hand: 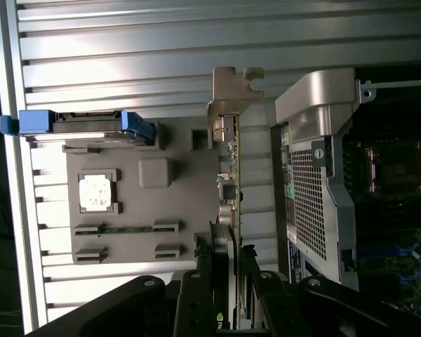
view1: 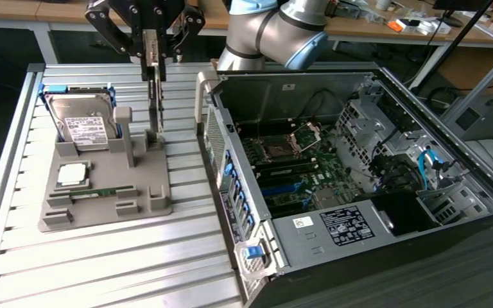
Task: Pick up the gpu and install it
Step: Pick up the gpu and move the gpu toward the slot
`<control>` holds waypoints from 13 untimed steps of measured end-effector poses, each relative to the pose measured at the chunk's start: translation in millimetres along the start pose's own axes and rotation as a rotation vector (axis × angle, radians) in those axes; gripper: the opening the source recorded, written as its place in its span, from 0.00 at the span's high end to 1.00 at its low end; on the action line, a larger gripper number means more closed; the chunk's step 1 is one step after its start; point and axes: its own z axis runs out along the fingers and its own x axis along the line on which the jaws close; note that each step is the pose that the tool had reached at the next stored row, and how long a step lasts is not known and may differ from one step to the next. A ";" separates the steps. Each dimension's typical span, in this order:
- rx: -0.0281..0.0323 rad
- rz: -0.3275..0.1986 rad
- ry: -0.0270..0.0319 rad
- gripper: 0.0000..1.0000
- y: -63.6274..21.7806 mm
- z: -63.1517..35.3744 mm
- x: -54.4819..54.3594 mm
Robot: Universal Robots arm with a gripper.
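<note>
The gpu (view1: 155, 102) hangs edge-on as a thin upright card, with my gripper (view1: 154, 61) shut on its upper end. Its lower end is level with the slotted post of the grey holder tray (view1: 101, 205) at the exterior view's left; I cannot tell whether it still touches the post. In the wrist view the gpu (hand: 229, 189) runs away from my gripper (hand: 228, 284) as a narrow strip. Its silvery metal bracket (hand: 233, 88) is at the far end. The black fingers (hand: 196, 298) clamp the card from both sides.
The grey holder tray also carries a silver hard drive (view1: 84, 122) in blue rails, a square processor (view1: 72, 172) and a green memory stick (view1: 101, 191). An open computer case (view1: 452, 192) lies at the exterior view's right, its motherboard (view1: 289, 167) exposed. Everything rests on a slatted aluminium table (view1: 101, 269).
</note>
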 end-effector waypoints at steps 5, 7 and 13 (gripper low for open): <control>0.0017 0.000 -0.0002 0.73 0.2 0.1 -2.4; 0.0026 0.000 -0.0002 0.73 0.3 0.1 -3.9; 0.0054 0.000 -0.0004 0.73 0.6 0.2 -7.9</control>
